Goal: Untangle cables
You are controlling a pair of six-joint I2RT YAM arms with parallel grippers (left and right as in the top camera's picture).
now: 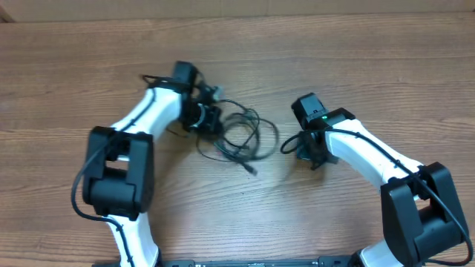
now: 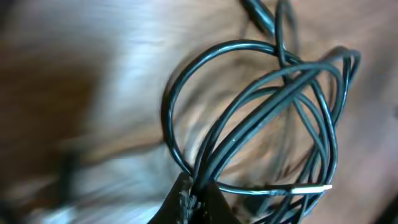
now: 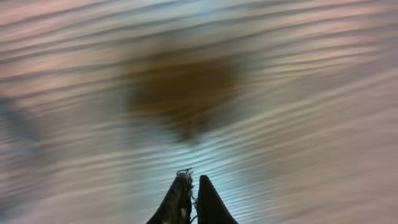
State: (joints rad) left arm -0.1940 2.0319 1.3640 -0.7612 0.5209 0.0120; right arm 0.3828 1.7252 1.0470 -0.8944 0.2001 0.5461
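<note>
The cables (image 1: 241,133) lie as a loose bunch of thin black loops on the wooden table (image 1: 245,215), between the two arms. One silver-tipped plug end (image 1: 252,170) sticks out toward the front. My left gripper (image 1: 214,119) is at the left edge of the bunch. In the left wrist view the left gripper (image 2: 198,188) is shut on several strands of the cables (image 2: 261,93), which fan out in loops beyond the fingertips. My right gripper (image 1: 303,150) is just right of the bunch. Seen from its wrist, the right gripper (image 3: 193,182) is shut over blurred wood, with no cable showing between its fingers.
Both white arms reach in from the front corners, with black bases at the left (image 1: 115,174) and right (image 1: 423,208). The table's far edge (image 1: 237,16) runs along the top of the overhead view.
</note>
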